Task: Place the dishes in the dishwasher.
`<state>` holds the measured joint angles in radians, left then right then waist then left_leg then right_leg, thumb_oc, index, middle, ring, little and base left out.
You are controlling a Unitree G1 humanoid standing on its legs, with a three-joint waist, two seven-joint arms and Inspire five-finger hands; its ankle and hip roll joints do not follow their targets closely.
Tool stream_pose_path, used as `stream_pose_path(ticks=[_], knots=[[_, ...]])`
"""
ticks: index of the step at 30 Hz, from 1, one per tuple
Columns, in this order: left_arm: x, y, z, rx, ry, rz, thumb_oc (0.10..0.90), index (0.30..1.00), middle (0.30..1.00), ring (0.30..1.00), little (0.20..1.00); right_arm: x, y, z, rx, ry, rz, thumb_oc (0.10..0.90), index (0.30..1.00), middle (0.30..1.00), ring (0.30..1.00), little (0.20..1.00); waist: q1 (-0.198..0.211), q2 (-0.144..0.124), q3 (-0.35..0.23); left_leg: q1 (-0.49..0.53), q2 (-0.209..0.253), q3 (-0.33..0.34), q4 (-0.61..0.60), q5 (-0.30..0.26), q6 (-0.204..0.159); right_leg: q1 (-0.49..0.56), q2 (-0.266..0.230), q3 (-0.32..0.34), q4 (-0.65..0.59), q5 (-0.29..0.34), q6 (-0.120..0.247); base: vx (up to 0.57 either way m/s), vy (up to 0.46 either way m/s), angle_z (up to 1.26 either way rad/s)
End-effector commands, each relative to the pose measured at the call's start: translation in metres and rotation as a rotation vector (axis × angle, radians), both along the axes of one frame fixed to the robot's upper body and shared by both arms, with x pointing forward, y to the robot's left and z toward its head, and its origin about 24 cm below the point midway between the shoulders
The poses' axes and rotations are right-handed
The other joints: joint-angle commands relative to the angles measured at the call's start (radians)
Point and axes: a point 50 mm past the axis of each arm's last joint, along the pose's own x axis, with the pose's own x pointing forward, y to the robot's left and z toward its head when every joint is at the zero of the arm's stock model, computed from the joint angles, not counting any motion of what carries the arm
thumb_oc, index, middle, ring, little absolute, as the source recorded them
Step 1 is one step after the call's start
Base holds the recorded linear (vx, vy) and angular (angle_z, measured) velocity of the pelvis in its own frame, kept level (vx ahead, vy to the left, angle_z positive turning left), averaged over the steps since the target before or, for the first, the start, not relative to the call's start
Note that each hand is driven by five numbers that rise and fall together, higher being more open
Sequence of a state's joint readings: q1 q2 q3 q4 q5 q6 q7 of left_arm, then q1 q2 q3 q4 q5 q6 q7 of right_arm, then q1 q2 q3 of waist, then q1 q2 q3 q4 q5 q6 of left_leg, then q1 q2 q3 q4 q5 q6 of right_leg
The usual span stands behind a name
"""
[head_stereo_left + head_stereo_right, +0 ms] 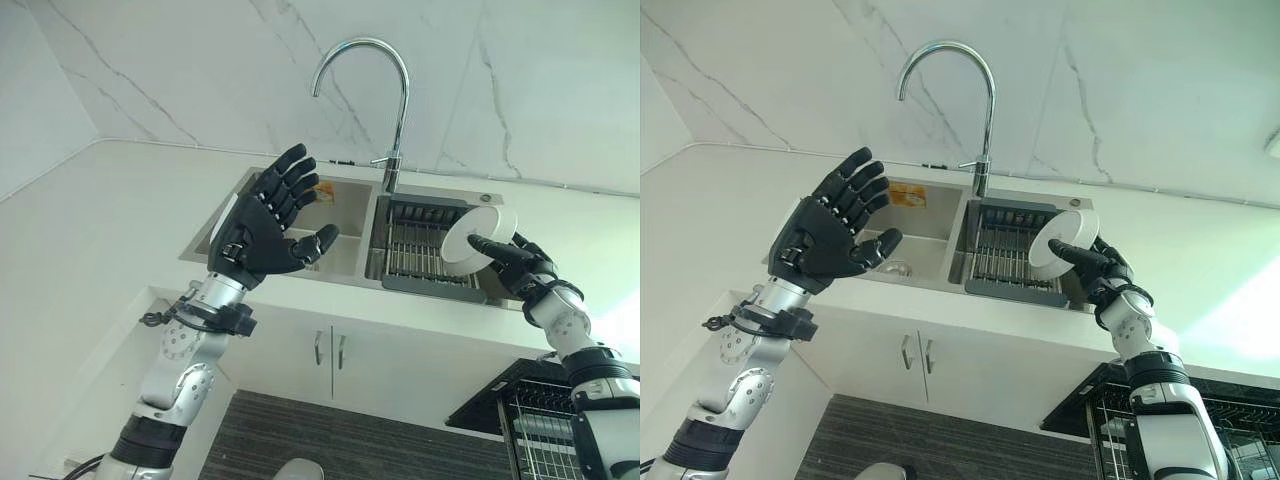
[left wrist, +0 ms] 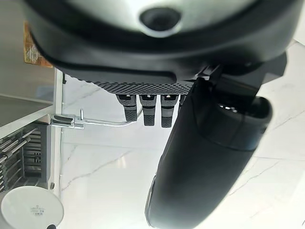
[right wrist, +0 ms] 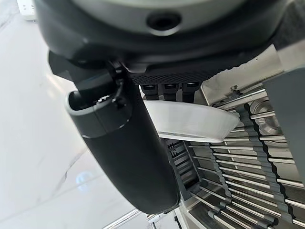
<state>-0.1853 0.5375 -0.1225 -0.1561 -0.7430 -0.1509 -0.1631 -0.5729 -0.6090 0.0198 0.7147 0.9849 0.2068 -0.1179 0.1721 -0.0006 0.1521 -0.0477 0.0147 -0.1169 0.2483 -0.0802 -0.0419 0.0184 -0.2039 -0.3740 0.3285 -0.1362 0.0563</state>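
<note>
Pinching a white plate (image 1: 478, 234) on edge above the sink rack (image 1: 415, 252), the right robot hand (image 1: 520, 262) has the dishwasher basket (image 1: 545, 430) at six o'clock; the left robot hand (image 1: 265, 225) hovers open, idle.

Two silver-grey jointed arms with black bands end in dark hands: left hand (image 1: 262, 232), right hand (image 1: 522, 262).
</note>
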Motion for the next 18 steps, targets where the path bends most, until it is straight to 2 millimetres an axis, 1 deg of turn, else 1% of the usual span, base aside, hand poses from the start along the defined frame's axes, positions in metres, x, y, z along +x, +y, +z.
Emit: stream_pose_path(ticks=[1, 6, 7, 8, 13, 18], knots=[[0.004, -0.006, 0.044, -0.016, -0.19, -0.049, 0.8, 0.9, 0.9, 0.9, 0.9, 0.024, -0.014, 0.078, -0.06, -0.243, -0.055, 0.8, 0.9, 0.9, 0.9, 0.9, 0.012, -0.033, -0.113, 0.044, 0.04, 0.05, 0.052, -0.131, -0.018, 0.037, -0.004, 0.063, -0.029, -0.052, 0.037, 0.0, 0.0, 0.0], [0.003, -0.007, 0.042, -0.015, -0.18, -0.057, 0.8, 0.9, 0.9, 0.9, 0.9, 0.023, -0.023, 0.083, -0.087, -0.234, -0.097, 0.8, 0.9, 0.9, 0.9, 0.9, 0.02, -0.032, -0.112, 0.045, 0.038, 0.042, 0.052, -0.129, -0.019, 0.042, -0.007, 0.055, -0.029, -0.053, 0.037, 0.02, 0.003, 0.06], [0.004, -0.007, 0.042, -0.014, -0.175, -0.06, 0.8, 0.9, 0.9, 0.9, 0.9, 0.023, -0.025, 0.083, -0.09, -0.23, -0.1, 0.657, 0.686, 0.686, 0.686, 0.686, 0.023, -0.031, -0.114, 0.045, 0.037, 0.041, 0.052, -0.127, -0.02, 0.043, -0.007, 0.053, -0.029, -0.053, 0.037, 0.01, -0.001, 0.05], [0.004, -0.007, 0.042, -0.013, -0.172, -0.063, 0.8, 0.9, 0.9, 0.9, 0.9, 0.023, -0.026, 0.083, -0.09, -0.227, -0.105, 0.4, 0.3, 0.3, 0.3, 0.3, 0.024, -0.032, -0.114, 0.044, 0.037, 0.039, 0.052, -0.127, -0.02, 0.043, -0.008, 0.053, -0.029, -0.053, 0.037, 0.0, 0.0, 0.0], [0.005, -0.009, 0.041, -0.015, -0.162, -0.072, 0.8, 0.9, 0.9, 0.9, 0.9, 0.025, -0.029, 0.085, -0.085, -0.198, -0.151, 0.4, 0.3, 0.3, 0.3, 0.3, 0.029, -0.03, -0.117, 0.043, 0.036, 0.034, 0.052, -0.125, -0.021, 0.044, -0.008, 0.05, -0.029, -0.055, 0.036, 0.01, 0.008, 0.09], [0.006, -0.012, 0.039, -0.02, -0.143, -0.08, 0.8, 0.9, 0.9, 0.9, 0.9, 0.028, -0.025, 0.086, -0.081, -0.192, -0.143, 0.4, 0.3, 0.3, 0.3, 0.3, 0.032, -0.029, -0.119, 0.043, 0.036, 0.032, 0.052, -0.124, -0.02, 0.044, -0.008, 0.049, -0.029, -0.056, 0.034, 0.0, 0.007, 0.02]])
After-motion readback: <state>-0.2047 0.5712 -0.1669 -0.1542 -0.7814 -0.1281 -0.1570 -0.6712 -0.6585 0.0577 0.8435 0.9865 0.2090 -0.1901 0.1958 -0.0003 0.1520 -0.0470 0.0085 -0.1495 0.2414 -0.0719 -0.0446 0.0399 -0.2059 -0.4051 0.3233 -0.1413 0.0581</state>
